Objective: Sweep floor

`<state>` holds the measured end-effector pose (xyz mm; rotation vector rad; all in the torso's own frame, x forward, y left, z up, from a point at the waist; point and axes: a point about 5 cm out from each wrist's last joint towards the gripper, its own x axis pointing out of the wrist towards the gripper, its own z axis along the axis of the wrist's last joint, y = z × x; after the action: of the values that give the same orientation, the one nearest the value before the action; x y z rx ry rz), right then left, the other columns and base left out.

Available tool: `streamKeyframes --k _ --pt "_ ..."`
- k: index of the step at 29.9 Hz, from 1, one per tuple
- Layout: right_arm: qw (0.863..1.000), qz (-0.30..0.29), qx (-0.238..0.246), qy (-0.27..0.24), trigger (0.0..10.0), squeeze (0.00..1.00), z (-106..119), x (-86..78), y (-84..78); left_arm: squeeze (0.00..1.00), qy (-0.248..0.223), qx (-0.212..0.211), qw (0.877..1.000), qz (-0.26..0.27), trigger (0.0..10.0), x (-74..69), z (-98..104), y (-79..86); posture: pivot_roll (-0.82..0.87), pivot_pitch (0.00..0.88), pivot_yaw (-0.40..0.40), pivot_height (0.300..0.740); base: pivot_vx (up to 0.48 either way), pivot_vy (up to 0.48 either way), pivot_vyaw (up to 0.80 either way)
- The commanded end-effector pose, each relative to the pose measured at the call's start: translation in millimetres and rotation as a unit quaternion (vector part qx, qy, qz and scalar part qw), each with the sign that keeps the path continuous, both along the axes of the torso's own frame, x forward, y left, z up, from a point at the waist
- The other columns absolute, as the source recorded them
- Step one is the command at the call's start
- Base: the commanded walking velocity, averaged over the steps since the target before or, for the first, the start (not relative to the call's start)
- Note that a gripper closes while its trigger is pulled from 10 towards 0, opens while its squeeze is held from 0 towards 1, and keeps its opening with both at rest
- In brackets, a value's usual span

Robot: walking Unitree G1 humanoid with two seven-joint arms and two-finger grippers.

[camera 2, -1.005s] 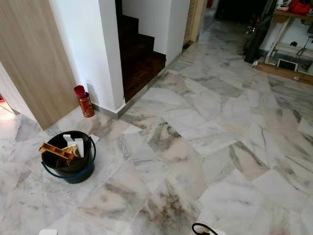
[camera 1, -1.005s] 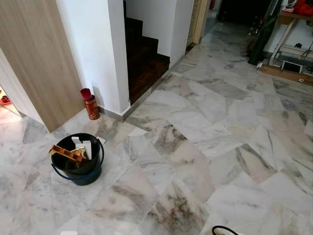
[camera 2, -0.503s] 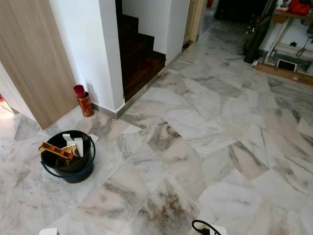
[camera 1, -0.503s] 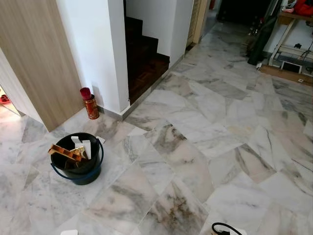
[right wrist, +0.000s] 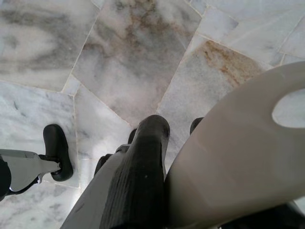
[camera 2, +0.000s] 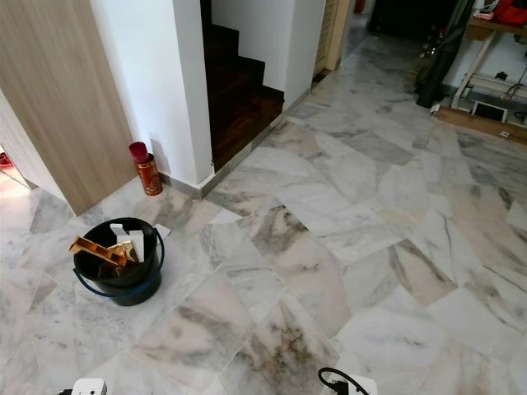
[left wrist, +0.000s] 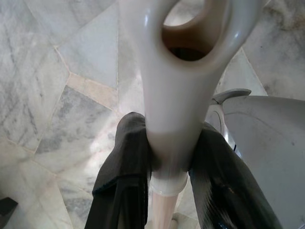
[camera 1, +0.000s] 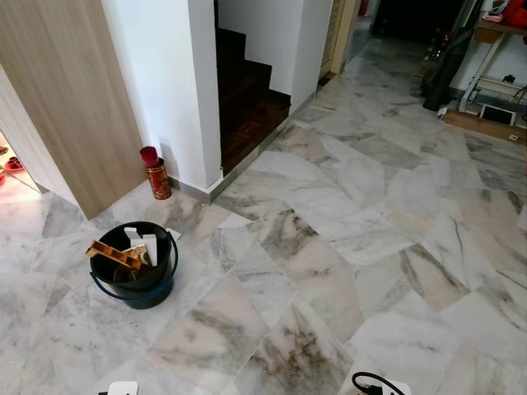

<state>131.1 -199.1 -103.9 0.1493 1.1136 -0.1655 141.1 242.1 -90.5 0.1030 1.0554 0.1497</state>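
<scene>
Left tool [left wrist: 164, 191] clenched on a pale handle [left wrist: 183, 71], black fingers [left wrist: 126, 181] pressed to either side of the shaft just below the loop at its end; rest of the shaft visible between the fingers. Right tool [right wrist: 162, 157] closed on a second pale handle [right wrist: 238, 157], one finger [right wrist: 143, 176] lying along it, the other mostly covered; flat end with a slot cut off at the frame edge. Cannot tell whether broom or dustpan in either grip, heads out of sight. Below both, marble floor [camera 1: 329, 247] with grey and brown veins. To the robot's left, bucket [camera 1: 136, 271] standing on the floor, gold and white things poking out, hard to identify. Red can [camera 1: 156, 177] beside the white wall. Dark stairs [camera 1: 247, 90] beyond.
</scene>
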Motion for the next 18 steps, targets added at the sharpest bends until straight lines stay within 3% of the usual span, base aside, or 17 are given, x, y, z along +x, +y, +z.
streamKeyframes --k 1,18 --pt "1.0 -0.005 -0.006 -0.009 10.0 0.0 1.4 3.0 -1.8 0.0 -0.007 0.008 1.0 -0.013 10.0 4.2 2.4 2.6 0.16 0.0 -0.066 0.74 0.0 0.0 0.0" --pt "1.0 -0.004 0.002 -0.02 10.0 0.0 2.8 9.8 4.8 0.0 -0.011 0.008 1.0 -0.023 10.0 5.8 2.1 -1.4 0.16 0.0 -0.066 0.74 0.0 0.0 0.0"
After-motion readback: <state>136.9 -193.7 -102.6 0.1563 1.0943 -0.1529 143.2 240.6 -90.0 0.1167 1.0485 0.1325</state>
